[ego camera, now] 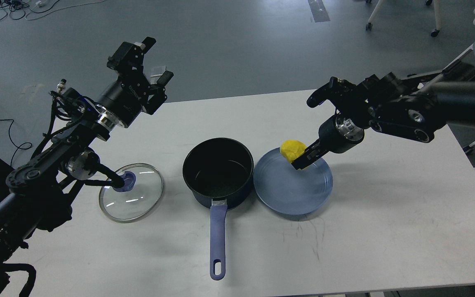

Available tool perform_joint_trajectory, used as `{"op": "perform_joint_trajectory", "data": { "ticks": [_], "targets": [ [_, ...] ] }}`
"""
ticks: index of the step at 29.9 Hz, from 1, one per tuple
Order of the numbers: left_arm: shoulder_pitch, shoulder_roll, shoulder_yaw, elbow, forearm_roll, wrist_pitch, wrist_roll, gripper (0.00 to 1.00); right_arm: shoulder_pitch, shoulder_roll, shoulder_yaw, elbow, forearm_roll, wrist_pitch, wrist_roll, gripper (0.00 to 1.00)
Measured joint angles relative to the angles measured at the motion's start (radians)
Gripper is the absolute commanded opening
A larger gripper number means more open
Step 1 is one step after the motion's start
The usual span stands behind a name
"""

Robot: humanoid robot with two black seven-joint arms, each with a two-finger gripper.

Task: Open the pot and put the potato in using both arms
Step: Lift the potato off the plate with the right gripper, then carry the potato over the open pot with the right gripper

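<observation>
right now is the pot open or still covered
Open. The pot shows its bare black inside, and the glass lid lies flat on the table to its left.

The pot [218, 172] is open, dark navy with a black inside, sitting upright mid-table with its long blue handle pointing at the near edge. Its glass lid [131, 192] lies flat on the table over toward the left edge, blue knob up. The lumpy yellow potato [292, 149] sits right of the pot.

Left gripper [151, 57] raised, jaws apart; right gripper [302, 159] angled down.
</observation>
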Motion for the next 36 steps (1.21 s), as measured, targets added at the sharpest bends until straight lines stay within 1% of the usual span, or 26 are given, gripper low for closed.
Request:
{"op": "perform_joint_trajectory", "data": {
  "ticks": [6, 15, 20, 27, 32, 36],
  "targets": [
    [0.0, 0.003, -0.001, 0.0, -0.035, -0.003, 0.001, 0.98, 0.101, 0.017, 0.025, 0.045, 0.004, 0.0, 0.003, 0.46],
    [-0.002, 0.006, -0.002, 0.0, -0.073, -0.004, 0.006, 0.98, 0.126, 0.183, 0.03, 0.041, 0.003, 0.0, 0.016, 0.46],
    [-0.002, 0.005, -0.002, 0.0, -0.074, -0.004, 0.009, 0.98, 0.121, 0.234, 0.03, 0.039, 0.003, 0.0, 0.019, 0.45],
    [-0.002, 0.0, -0.006, 0.0, -0.074, -0.004, 0.01, 0.98, 0.1, 0.248, 0.029, 0.026, 0.003, -0.002, 0.019, 0.43],
    [-0.002, 0.001, -0.006, 0.0, -0.074, -0.004, 0.011, 0.98, 0.087, 0.248, 0.028, -0.024, 0.003, -0.03, 0.019, 0.43],
    [-0.002, 0.004, -0.006, 0.0, -0.074, -0.004, 0.011, 0.98, 0.072, 0.248, 0.028, -0.037, 0.022, -0.052, 0.019, 0.43]
  ]
}}
